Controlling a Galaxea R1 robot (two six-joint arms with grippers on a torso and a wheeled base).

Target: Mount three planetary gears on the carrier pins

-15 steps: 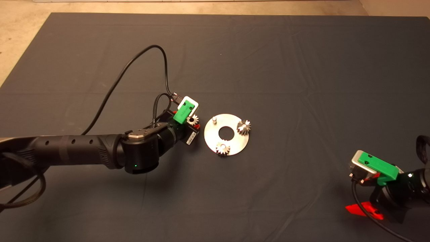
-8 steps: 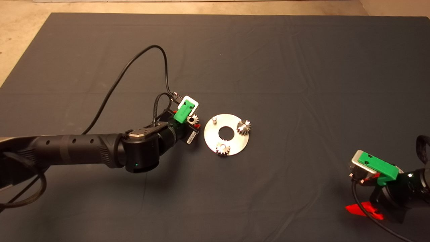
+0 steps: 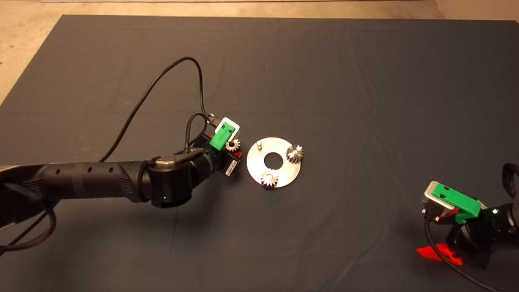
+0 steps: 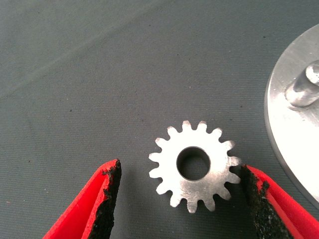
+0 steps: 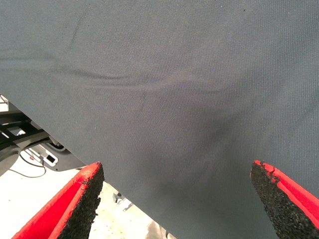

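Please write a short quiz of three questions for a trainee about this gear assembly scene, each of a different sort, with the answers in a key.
1. True or false: all three carrier pins already carry a gear.
2. Multiple choice: where is the loose gear? A) on the disc B) flat on the mat between the open left gripper fingers C) held by the right gripper
3. Fill in: the bare pin stands on the side of the disc nearest the ____ gripper.

Key: 1 false, two gears are seated; 2 B; 3 left.
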